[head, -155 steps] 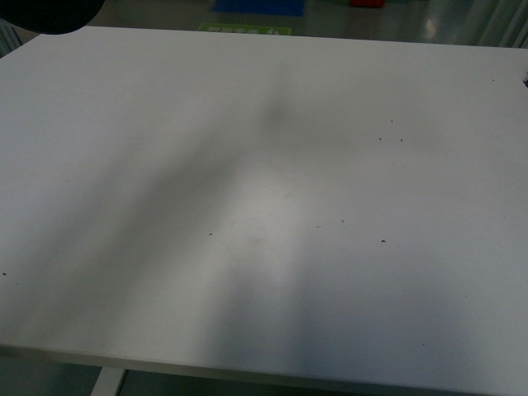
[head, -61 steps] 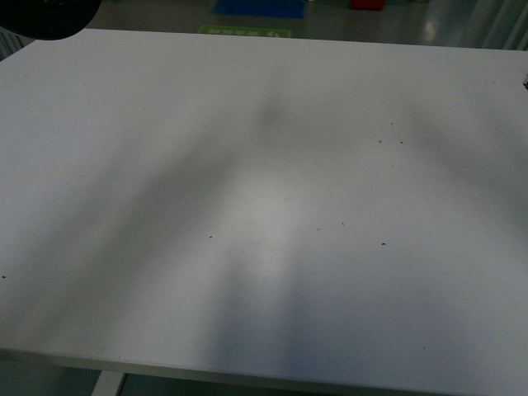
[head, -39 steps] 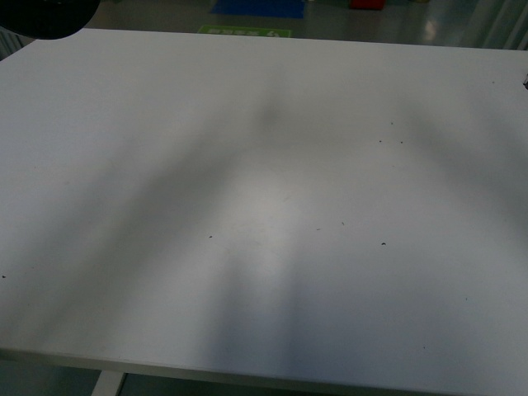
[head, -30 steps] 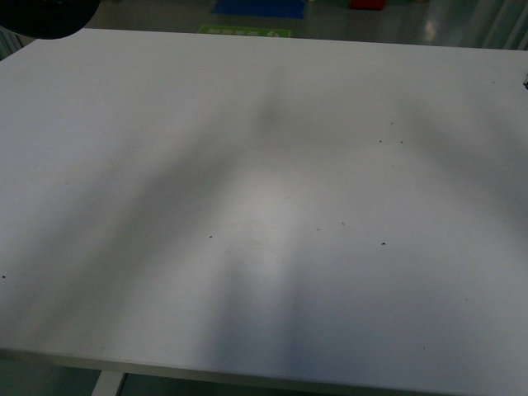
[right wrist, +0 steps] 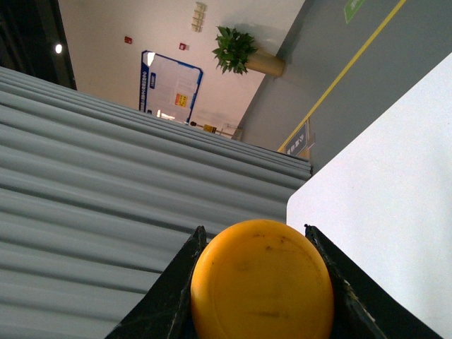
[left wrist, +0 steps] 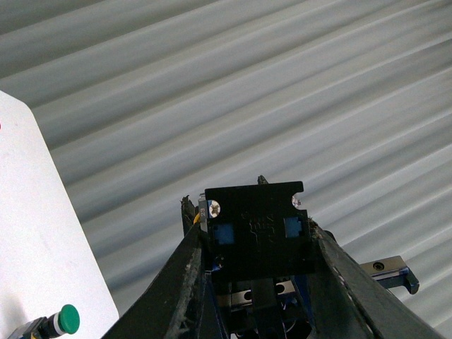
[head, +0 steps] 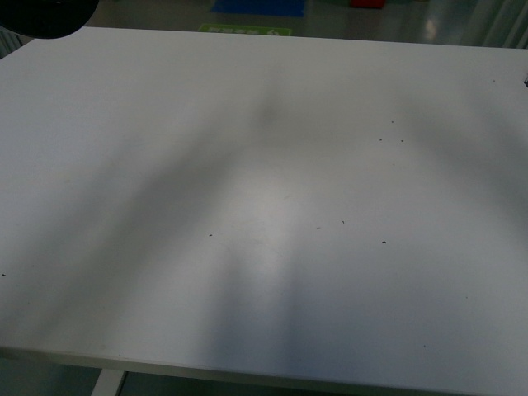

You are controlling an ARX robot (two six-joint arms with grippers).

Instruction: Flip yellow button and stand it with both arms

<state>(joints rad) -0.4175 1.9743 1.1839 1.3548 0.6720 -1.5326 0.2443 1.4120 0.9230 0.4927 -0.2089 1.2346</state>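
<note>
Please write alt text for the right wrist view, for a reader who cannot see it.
A yellow button, its round cap facing the camera, sits between the two dark fingers of the right gripper. Behind are a grey ribbed surface, a corner of the white table and a distant potted plant.

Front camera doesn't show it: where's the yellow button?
Not in the front view: the button's black block sits in the left gripper, its yellow cap in the right gripper.
</note>
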